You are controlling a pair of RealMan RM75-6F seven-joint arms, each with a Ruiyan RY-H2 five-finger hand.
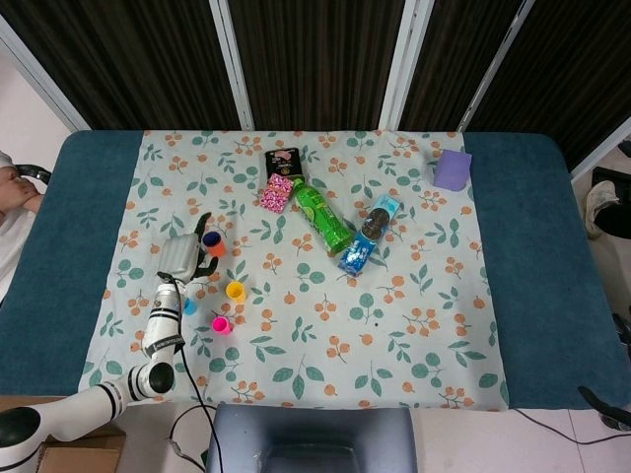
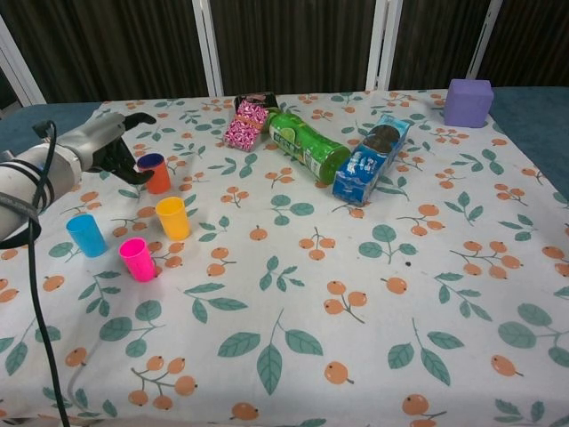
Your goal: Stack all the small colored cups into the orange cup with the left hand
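Chest view: orange cup [image 2: 156, 173], blue-rimmed, stands just beside the spread, empty left robot hand [image 2: 111, 145].

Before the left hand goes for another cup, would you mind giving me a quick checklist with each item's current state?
1. Dark blue cup seated inside orange cup: ok, only its rim shows.
2. Left hand free of the stack: ok, fingers spread beside it, holding nothing.
3. Orange cup upright: ok.
4. Yellow cup, light blue cup and pink cup upright and apart: ok.
5. Stacking finished: not ok, three cups remain.
6. Right hand position: cannot tell, not in view.
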